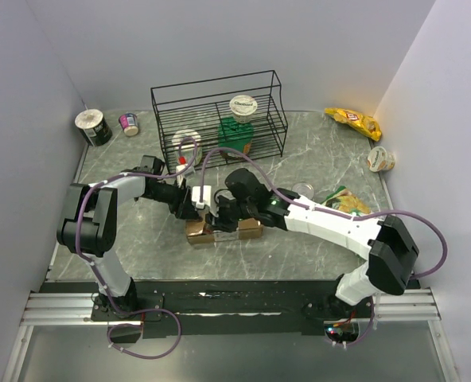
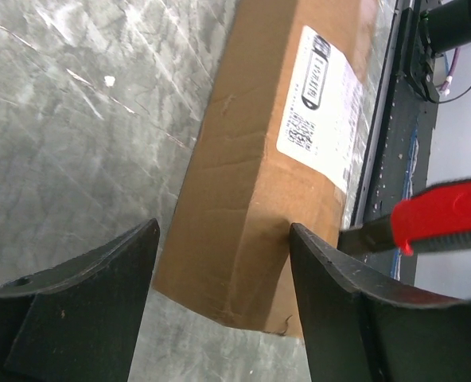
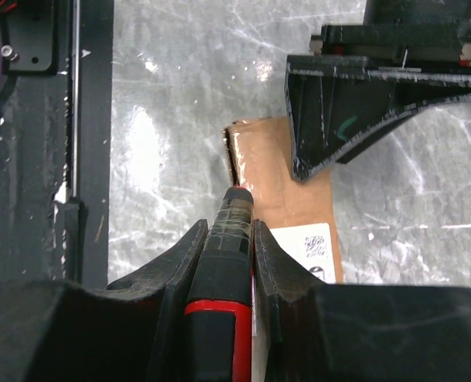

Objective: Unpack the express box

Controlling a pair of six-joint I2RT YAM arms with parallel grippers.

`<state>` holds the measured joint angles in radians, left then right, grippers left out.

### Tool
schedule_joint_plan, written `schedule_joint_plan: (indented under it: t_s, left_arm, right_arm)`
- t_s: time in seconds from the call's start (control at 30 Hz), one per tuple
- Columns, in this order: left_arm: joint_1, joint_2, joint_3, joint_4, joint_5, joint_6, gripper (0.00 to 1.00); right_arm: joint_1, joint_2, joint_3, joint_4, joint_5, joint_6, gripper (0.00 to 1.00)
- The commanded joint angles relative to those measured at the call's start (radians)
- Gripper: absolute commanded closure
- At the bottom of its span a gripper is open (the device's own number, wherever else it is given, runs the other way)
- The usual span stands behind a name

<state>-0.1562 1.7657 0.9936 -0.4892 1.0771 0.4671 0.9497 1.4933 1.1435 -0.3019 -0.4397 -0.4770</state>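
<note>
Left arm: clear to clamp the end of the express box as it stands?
Probably yes. The left pincer is open and straddles the end of the express box, with nothing between its fingers and the cardboard. The cutter in the right pincer sits close by, so room is tight.

Top cam is looking down from above and behind the arm bases, covering the whole table. Left wrist cam is sitting close, looking along the express box. Right wrist cam is looking steeply down, close in. All three are sharing that box's end; both wrist cams are catching the red cutter.
</note>
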Motion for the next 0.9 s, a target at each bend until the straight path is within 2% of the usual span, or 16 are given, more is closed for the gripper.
schedule_joint_plan:
  t_s: [0.0,0.3,0.5,0.6,0.63,0.83,0.87]
  left_arm:
    - [0.004,0.014,-0.003,-0.008,-0.105,0.102,0.30]
    - [0.004,0.028,0.014,-0.049,-0.077,0.149,0.31]
    - [0.006,0.015,0.056,-0.077,-0.010,0.134,0.21]
    - [0.014,-0.015,0.083,-0.058,-0.002,0.088,0.19]
    - [0.026,-0.026,0.089,-0.036,-0.006,0.023,0.17]
    - [0.105,-0.181,0.102,0.219,-0.064,-0.258,0.14]
    - [0.113,-0.216,0.103,0.245,-0.071,-0.269,0.14]
  right_arm:
    - [-0.043,-0.088,-0.028,-0.086,-0.005,-0.037,1.00]
    - [-0.086,-0.140,-0.113,-0.054,-0.040,-0.107,1.00]
    - [-0.077,-0.124,-0.088,-0.008,-0.080,-0.162,1.00]
    - [-0.057,-0.091,-0.058,0.003,-0.108,-0.173,1.00]
    - [-0.051,-0.068,-0.047,0.012,-0.113,-0.169,1.00]
    - [-0.003,0.054,0.082,0.064,-0.103,-0.078,1.00]
    - [-0.002,0.071,0.116,0.092,-0.094,-0.051,1.00]
